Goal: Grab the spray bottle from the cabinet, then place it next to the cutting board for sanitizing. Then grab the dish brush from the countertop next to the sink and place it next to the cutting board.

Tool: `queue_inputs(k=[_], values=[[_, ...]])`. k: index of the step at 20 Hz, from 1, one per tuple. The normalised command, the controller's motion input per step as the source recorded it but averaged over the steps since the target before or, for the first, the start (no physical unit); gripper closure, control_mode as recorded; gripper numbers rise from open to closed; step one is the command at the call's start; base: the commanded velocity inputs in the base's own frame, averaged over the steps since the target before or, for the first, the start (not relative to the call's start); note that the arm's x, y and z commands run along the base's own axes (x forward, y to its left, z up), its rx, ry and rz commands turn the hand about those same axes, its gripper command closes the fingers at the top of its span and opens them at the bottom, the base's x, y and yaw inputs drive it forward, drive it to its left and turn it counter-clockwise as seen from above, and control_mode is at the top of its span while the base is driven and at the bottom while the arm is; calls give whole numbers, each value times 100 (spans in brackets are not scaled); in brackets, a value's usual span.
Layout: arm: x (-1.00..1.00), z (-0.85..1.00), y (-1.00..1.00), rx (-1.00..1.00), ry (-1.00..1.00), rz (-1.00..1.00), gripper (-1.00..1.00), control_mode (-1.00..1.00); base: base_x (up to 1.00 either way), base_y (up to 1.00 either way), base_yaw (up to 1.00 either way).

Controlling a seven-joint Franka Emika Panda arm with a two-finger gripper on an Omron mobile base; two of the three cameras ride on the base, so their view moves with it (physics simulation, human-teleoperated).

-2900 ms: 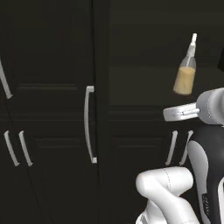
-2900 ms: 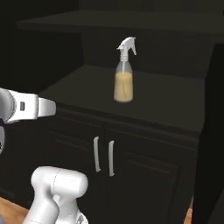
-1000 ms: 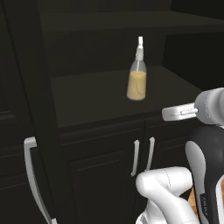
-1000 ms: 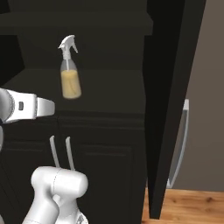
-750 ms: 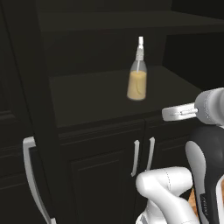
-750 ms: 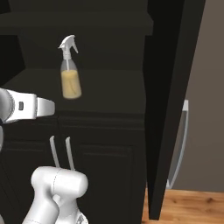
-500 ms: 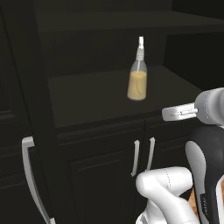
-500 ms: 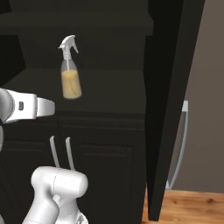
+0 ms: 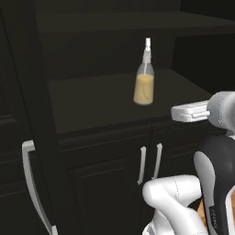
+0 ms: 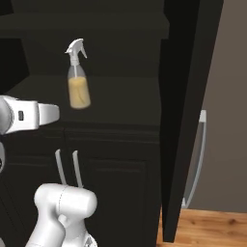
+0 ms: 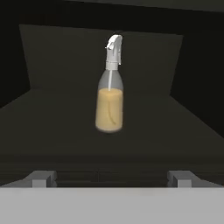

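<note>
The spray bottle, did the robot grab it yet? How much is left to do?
Not yet. The cabinet already stands open, and the spray bottle stands upright on its shelf, untouched. The gripper faces it with jaws wide open and empty. Left: reach in, grab the bottle, carry it to the cutting board, then fetch the dish brush too.
</note>
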Motion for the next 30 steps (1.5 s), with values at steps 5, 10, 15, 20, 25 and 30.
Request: queue_inputs(k=[5, 10, 15, 20, 25, 30], values=[[0, 43, 0, 3, -46, 1, -100, -100, 0, 0, 0], [9, 21, 0, 7, -23, 6, -100, -100, 0, 0, 0], [6, 18, 1, 0, -12, 1, -100, -100, 0, 0, 0], [36, 8, 8, 0, 1, -2, -100, -100, 0, 0, 0], [66, 0, 0, 0, 4, 0, -100, -100, 0, 0, 0], [67, 0, 0, 0, -1, 0, -100, -100, 0, 0, 0]])
